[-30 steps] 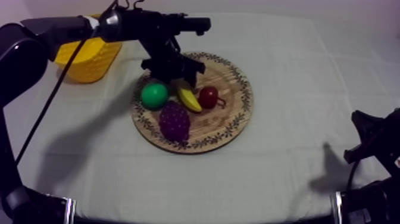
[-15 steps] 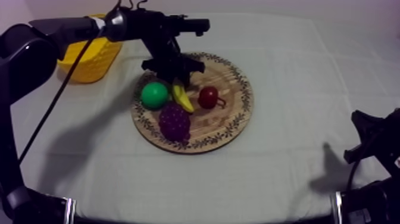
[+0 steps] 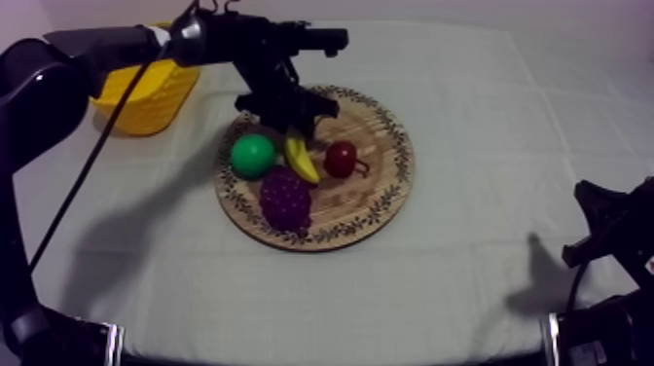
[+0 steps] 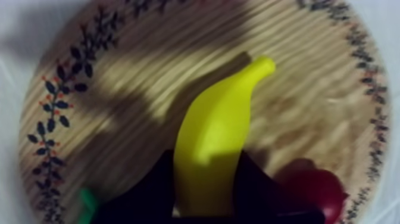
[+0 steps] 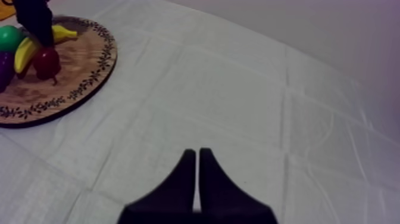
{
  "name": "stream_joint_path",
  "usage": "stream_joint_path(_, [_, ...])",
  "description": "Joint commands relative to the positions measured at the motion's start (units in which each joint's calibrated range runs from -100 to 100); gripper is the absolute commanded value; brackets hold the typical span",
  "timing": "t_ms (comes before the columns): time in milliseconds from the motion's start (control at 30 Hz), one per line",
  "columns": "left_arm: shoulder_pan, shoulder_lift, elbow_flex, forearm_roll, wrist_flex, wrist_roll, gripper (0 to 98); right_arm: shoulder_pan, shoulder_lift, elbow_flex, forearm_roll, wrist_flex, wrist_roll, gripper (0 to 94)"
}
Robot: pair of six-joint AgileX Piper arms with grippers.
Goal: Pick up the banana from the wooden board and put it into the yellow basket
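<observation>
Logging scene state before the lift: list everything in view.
wooden board: 1, brown with patterned rim, mid-table
banana: 1, yellow, over the board between green and red fruit
round fruit: 1, green, board's left part
grapes: 1 bunch, purple, board's near edge
small red fruit: 1, red, right of the banana
yellow basket: 1, yellow, far left of table
cloth: 1, grey-white, covering the table
left gripper: black, shut on the banana
right gripper: black, shut on nothing, over bare cloth

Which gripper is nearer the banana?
Left. The left gripper is shut on the banana at the board; the right gripper sits shut over bare cloth, well off the board.
</observation>
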Motion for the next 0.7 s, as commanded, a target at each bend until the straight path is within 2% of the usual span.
stream_joint_path(0, [0.0,-2.4,-0.1,-0.27,0.0,0.0,26.1,0.0,0.0,0.0,0.0,0.0,0.0,0.2])
stream_joint_path(267, [-0.6,-14.1,-0.1,-1.91,2.0,0.4,26.2,0.0,0.0,0.0,0.0,0.0,0.0,0.2])
stream_joint_path(400, [-2.1,-22.1,1.6,-3.6,4.0,0.9,26.1,0.0,0.0,0.0,0.0,0.0,0.0,0.2])
stream_joint_path(533, [-5.1,-31.1,4.9,-4.96,5.4,0.8,26.1,0.0,0.0,0.0,0.0,0.0,0.0,0.2])
stream_joint_path(667, [-9.6,-39.5,8.8,-5.5,6.2,-0.5,26.3,0.0,0.0,0.0,0.0,0.0,0.0,0.2])
